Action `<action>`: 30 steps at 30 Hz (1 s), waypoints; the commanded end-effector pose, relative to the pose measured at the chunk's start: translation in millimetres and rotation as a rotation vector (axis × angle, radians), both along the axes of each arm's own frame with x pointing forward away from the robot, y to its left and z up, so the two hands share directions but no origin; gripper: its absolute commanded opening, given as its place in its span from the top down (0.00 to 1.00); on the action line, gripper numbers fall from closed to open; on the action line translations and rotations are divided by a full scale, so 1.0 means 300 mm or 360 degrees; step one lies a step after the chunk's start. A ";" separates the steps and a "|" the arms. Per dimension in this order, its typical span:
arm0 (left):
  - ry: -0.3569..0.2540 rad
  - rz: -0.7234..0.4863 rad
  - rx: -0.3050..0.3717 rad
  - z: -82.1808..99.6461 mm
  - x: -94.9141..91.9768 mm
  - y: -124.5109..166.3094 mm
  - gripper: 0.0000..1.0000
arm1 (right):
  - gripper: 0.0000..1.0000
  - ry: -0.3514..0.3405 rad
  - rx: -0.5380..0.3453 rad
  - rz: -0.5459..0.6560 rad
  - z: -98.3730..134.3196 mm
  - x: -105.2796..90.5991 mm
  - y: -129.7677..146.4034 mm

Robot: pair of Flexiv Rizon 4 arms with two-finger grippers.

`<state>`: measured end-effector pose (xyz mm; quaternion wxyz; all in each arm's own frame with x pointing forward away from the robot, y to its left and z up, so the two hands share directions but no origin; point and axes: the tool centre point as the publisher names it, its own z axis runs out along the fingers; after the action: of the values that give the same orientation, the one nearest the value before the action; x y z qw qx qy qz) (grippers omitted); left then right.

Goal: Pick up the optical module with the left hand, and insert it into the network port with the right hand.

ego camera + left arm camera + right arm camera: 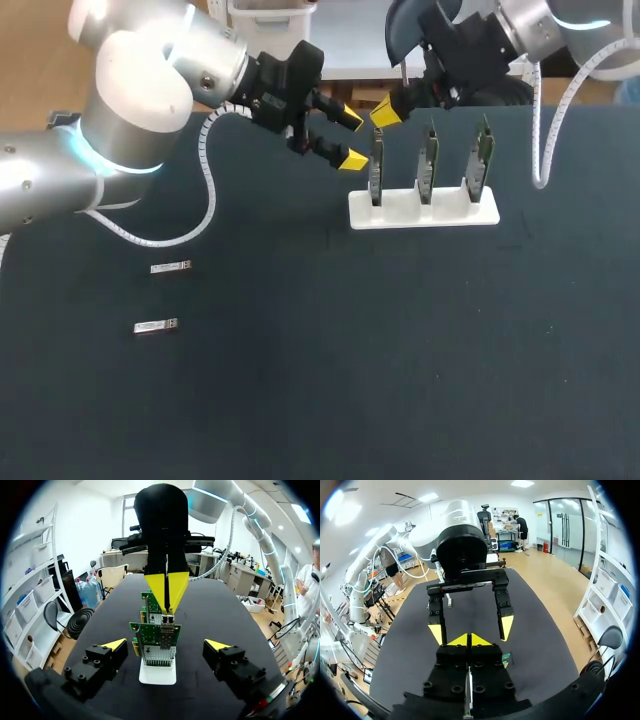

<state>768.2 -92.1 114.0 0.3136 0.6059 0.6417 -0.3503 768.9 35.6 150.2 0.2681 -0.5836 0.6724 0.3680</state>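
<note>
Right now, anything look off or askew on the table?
Nothing stands out. Three network cards stand upright in the white stand; two optical modules lie flat, apart. Left gripper open and empty beside the stand; right gripper shut over the end card.

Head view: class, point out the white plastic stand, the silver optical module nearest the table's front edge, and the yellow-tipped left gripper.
White plastic stand (400,208): head view, bare part of its base.
Silver optical module (156,327): head view, middle of its metal body.
Left gripper (352,138): head view, midway between its yellow tips.
</note>
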 end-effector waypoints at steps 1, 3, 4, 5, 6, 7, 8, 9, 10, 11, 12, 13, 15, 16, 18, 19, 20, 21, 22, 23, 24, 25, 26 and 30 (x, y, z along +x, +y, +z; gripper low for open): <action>-0.0003 0.0005 0.0004 0.002 -0.005 0.001 0.00 | 1.00 0.0006 -0.0010 -0.0004 -0.010 0.006 0.006; -0.0003 0.0005 0.0004 0.002 -0.005 0.001 0.00 | 1.00 0.0009 -0.0014 -0.0008 -0.013 0.006 0.006; -0.0003 0.0005 0.0004 0.002 -0.005 0.001 0.00 | 1.00 0.0010 -0.0016 -0.0008 -0.014 0.005 0.006; -0.0003 0.0005 0.0004 0.002 -0.005 0.001 0.00 | 1.00 0.0011 -0.0018 -0.0008 -0.015 0.005 0.006; -0.0003 0.0005 0.0004 0.002 -0.005 0.001 0.00 | 1.00 0.0011 -0.0020 -0.0009 -0.016 0.004 0.006; -0.0003 0.0005 0.0004 0.002 -0.005 0.001 0.00 | 1.00 0.0012 -0.0023 -0.0011 -0.018 0.004 0.006; -0.0003 0.0005 0.0004 0.002 -0.005 0.001 0.00 | 1.00 0.0014 -0.0024 -0.0012 -0.020 0.004 0.006; -0.0003 0.0005 0.0004 0.002 -0.005 0.001 0.00 | 1.00 0.0017 -0.0026 -0.0012 -0.022 0.004 0.005; -0.0003 0.0005 0.0004 0.002 -0.005 0.001 0.00 | 1.00 0.0019 -0.0029 -0.0013 -0.025 0.003 0.005; -0.0003 0.0005 0.0004 0.002 -0.005 0.001 0.00 | 1.00 0.0021 -0.0032 -0.0012 -0.027 0.003 0.005; -0.0003 0.0005 0.0004 0.002 -0.005 0.001 0.00 | 1.00 0.0024 -0.0034 -0.0011 -0.029 0.002 0.004; -0.0003 0.0005 0.0004 0.002 -0.005 0.001 0.00 | 1.00 0.0026 -0.0037 -0.0011 -0.032 0.002 0.004; -0.0003 0.0005 0.0004 0.002 -0.005 0.001 0.00 | 1.00 0.0030 -0.0039 -0.0012 -0.036 0.002 0.004; -0.0003 0.0005 0.0004 0.002 -0.005 0.001 0.00 | 1.00 0.0032 -0.0039 -0.0012 -0.037 0.001 0.004; -0.0003 0.0005 0.0004 0.002 -0.005 0.001 0.00 | 1.00 0.0037 -0.0043 -0.0011 -0.042 0.000 0.005; -0.0003 0.0005 0.0004 0.002 -0.005 0.001 0.00 | 1.00 0.0038 -0.0045 -0.0010 -0.044 0.000 0.006; -0.0003 0.0005 0.0004 0.002 -0.005 0.001 0.00 | 1.00 0.0041 -0.0046 -0.0010 -0.046 -0.001 0.006; -0.0003 0.0005 0.0004 0.002 -0.005 0.001 0.00 | 1.00 0.0043 -0.0046 -0.0010 -0.048 -0.001 0.006; -0.0003 0.0005 0.0004 0.002 -0.005 0.001 0.00 | 1.00 0.0046 -0.0047 -0.0010 -0.050 -0.002 0.006; -0.0003 0.0005 0.0004 0.002 -0.005 0.001 0.00 | 1.00 0.0049 -0.0049 -0.0009 -0.053 -0.003 0.006; -0.0003 0.0005 0.0004 0.002 -0.005 0.001 0.00 | 1.00 0.0050 -0.0054 -0.0009 -0.055 -0.004 0.006; -0.0003 0.0005 0.0004 0.002 -0.005 0.001 0.00 | 1.00 0.0051 -0.0056 -0.0010 -0.057 -0.004 0.006; -0.0003 0.0005 0.0004 0.002 -0.005 0.001 0.00 | 1.00 0.0053 -0.0058 -0.0010 -0.059 -0.005 0.005; -0.0003 0.0005 0.0004 0.002 -0.005 0.001 0.00 | 1.00 0.0057 -0.0061 -0.0014 -0.064 -0.006 0.003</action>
<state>768.2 -92.1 114.0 0.3137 0.6059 0.6417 -0.3503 766.2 35.8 140.4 0.2481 -0.5787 0.6865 0.3637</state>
